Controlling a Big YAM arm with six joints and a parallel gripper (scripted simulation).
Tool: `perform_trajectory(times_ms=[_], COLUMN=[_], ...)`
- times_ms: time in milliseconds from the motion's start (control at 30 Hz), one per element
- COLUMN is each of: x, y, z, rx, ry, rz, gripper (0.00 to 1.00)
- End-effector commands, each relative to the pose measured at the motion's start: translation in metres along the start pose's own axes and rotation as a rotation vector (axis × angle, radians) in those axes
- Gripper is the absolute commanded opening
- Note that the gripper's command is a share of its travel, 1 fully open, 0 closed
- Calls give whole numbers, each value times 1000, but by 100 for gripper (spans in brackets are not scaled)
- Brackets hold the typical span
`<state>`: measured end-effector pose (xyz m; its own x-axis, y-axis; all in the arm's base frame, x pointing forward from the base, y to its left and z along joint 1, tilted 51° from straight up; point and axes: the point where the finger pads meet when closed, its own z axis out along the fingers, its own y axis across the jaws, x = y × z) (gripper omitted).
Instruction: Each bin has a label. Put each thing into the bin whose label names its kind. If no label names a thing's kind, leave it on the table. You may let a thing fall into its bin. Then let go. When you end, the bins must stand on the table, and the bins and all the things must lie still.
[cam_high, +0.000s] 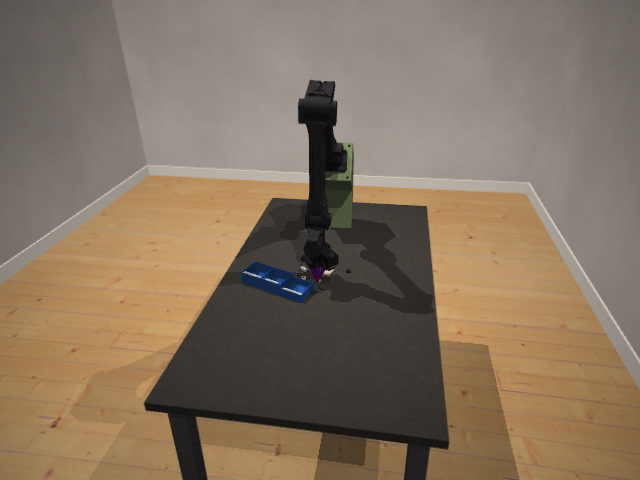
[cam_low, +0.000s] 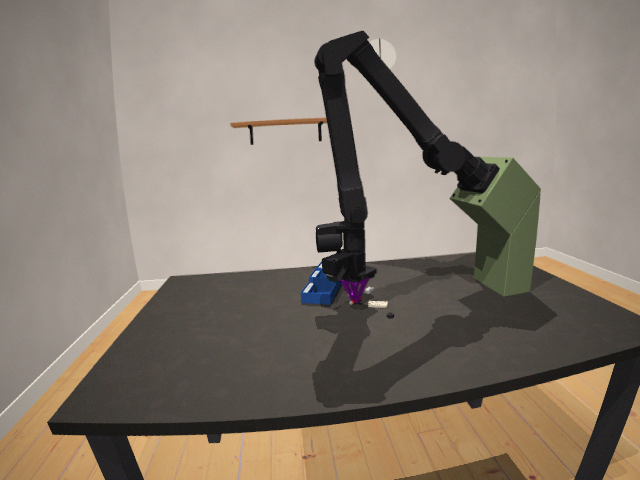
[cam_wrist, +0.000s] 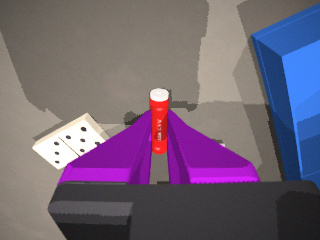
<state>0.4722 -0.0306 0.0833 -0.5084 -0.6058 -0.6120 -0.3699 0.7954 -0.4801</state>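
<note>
A red battery (cam_wrist: 159, 127) with a white end lies on the table, lengthwise between the purple fingertips. My gripper (cam_wrist: 159, 118) (cam_high: 318, 280) (cam_low: 355, 301) points down and is shut on the battery at table height. A white domino (cam_wrist: 64, 146) (cam_low: 377, 304) (cam_high: 328, 272) lies just beside the fingers. A small dark nut (cam_high: 348, 271) (cam_low: 390, 315) lies farther out. Small light-grey pieces lie close by, one at the back (cam_high: 303, 268) (cam_low: 368, 290) and one nearer the bins (cam_high: 303, 277); the fingers partly hide them. Three joined blue bins (cam_high: 258, 282) (cam_low: 316, 298) (cam_wrist: 271, 95) bear white labels, too small to read.
The bins' near end stands close beside the gripper, with raised walls and dividers. The green arm stand (cam_high: 341, 206) (cam_low: 504, 258) is at the table's back end. The arm's shadow falls across the dark table (cam_high: 310, 361) (cam_low: 206, 361).
</note>
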Motion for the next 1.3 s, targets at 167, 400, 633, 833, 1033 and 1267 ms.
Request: perform_trajectory(times_ms=[167, 400, 633, 833, 1033, 1267], x=[-3, -3, -3, -2, -2, 3], y=[-1, -1, -1, -4, -3, 2], z=[-3, -4, -28, -41, -61, -59], rx=[8, 8, 8, 13, 12, -6], ry=[-11, -11, -11, -10, -11, 8], rz=[0, 0, 3, 3, -5, -3], gripper=[4, 4, 4, 4, 4, 4])
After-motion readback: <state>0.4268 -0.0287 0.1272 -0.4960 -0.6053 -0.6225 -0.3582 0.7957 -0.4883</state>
